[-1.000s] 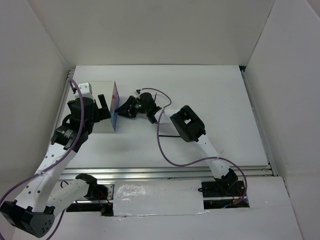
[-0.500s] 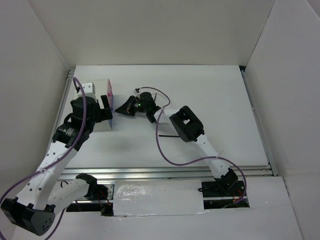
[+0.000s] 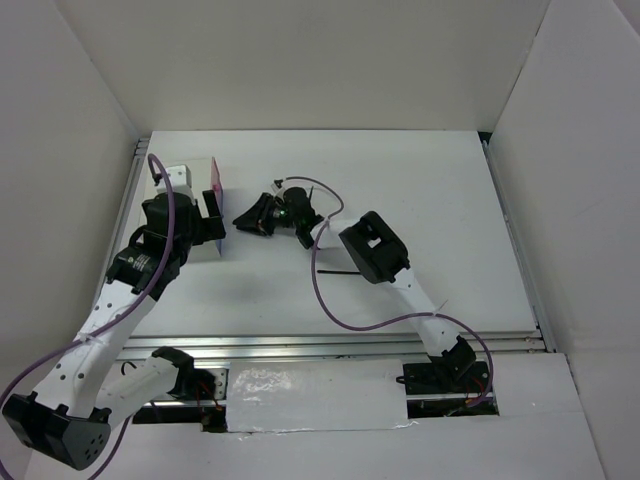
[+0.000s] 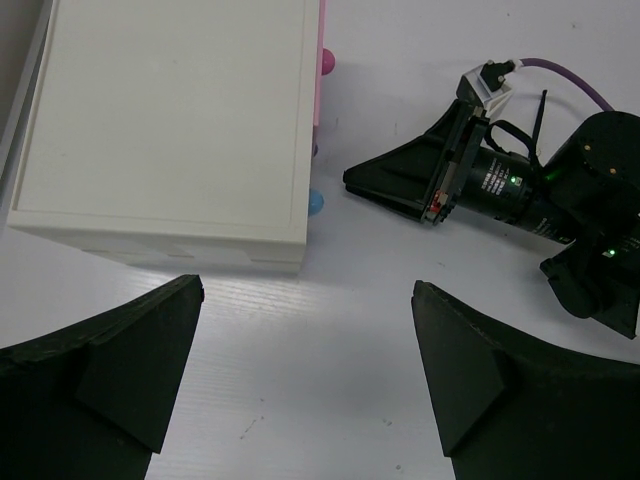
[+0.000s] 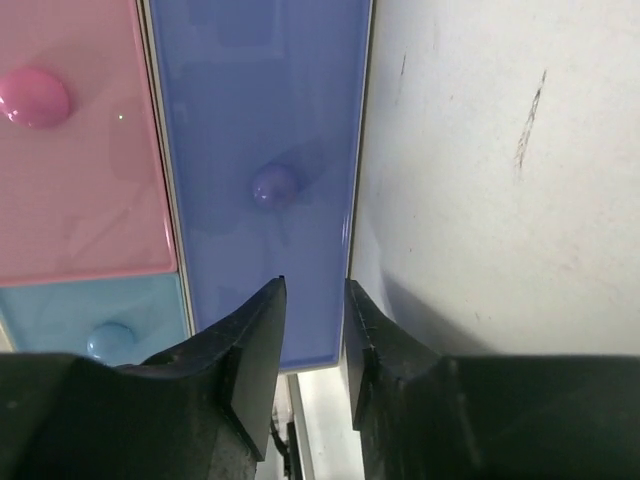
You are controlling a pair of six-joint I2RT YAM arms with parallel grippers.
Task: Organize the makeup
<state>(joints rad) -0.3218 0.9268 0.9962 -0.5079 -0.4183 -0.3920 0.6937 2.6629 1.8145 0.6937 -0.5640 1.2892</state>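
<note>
White table (image 3: 450, 200); one box (image 4: 170, 110); two tools (image 4: 308, 290) (image 5: 314, 283)

One counter (image 3: 450, 200) carries one white box (image 4: 170, 110) at its far left. The box front shows three drawers, one pink drawer (image 5: 80, 170), one violet drawer (image 5: 260, 100), one light blue drawer (image 5: 60, 310), and three knobs (image 5: 35, 97), one apiece. One thin black pencil (image 3: 342, 270) lies in plain view. Two end effectors: left end effector (image 4: 308, 300), right end effector (image 5: 315, 285).

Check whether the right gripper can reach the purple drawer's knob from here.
Probably yes. The right gripper faces the purple drawer head-on, and its knob lies just beyond the fingertips with nothing between. The jaws stand only slightly apart.
</note>
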